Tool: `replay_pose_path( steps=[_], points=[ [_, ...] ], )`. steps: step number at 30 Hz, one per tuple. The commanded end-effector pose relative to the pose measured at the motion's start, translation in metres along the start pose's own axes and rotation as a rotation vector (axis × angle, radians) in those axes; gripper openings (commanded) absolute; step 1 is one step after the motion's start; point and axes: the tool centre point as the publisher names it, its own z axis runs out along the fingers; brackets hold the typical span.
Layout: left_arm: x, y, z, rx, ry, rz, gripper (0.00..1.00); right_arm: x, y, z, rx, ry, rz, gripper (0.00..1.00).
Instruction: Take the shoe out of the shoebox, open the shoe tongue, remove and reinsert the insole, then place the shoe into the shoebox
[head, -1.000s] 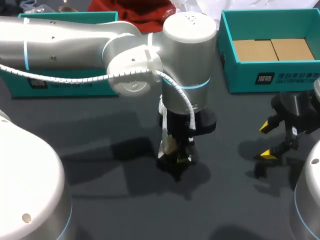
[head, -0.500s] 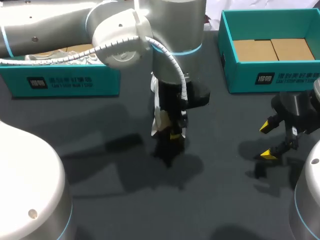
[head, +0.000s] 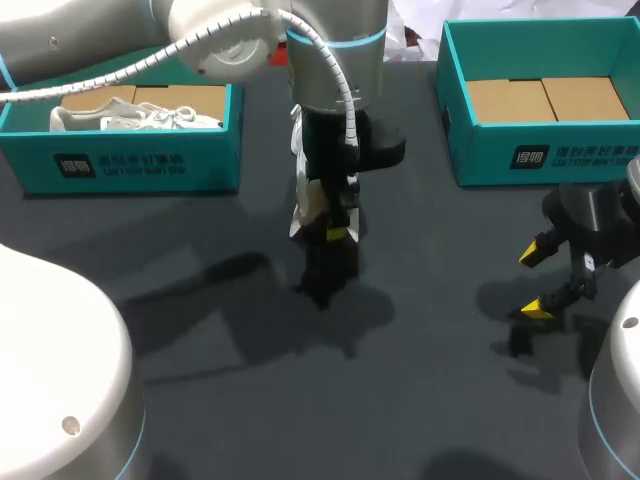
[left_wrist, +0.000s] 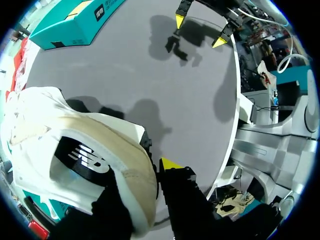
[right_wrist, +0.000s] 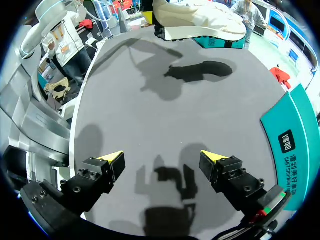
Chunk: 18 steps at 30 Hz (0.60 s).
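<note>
Now the left jaws are clamped on one end of the white shoe (left_wrist: 75, 155). One yellow tip (left_wrist: 170, 163) shows beside it and the other finger is hidden behind the shoe. The shoe hangs clear of the bench (head: 430, 400), between the two teal boxes and nearer the left box (head: 130, 160), with its shadow on the bench under it. In the head view it is only a thin white edge (head: 300, 212) beside the jaws. From the right wrist it shows side-on (right_wrist: 200, 22), sole down, well ahead of the right jaws.

Diff vs 1 s ago:
- The left jaws and shoe have gone up and toward the far side of the bench, and the shadow has shifted with them.
- The left arm (head: 330, 60) has pulled back off the left box. The box's inside now shows, with a second white shoe (head: 135, 118) lying in it.
- The right jaws have not moved. They stand wide open, holding nothing, with the yellow tips (right_wrist: 112, 157) well apart, low over the bench in front of the right box (head: 540, 150).
- The right box is unchanged, with only a brown cardboard floor (head: 545, 100) showing inside.
</note>
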Motion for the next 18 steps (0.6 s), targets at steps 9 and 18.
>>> replay_pose_path(
  steps=[9,18],
  points=[
    [-0.007,0.004,-0.009,0.013,-0.031,0.008,0.0,0.002,0.0,0.0,0.002,-0.004,0.0,1.0],
    [-0.079,0.034,-0.061,0.043,-0.003,0.01,0.0,0.002,0.0,0.0,0.002,-0.004,0.0,1.0]
  ],
)
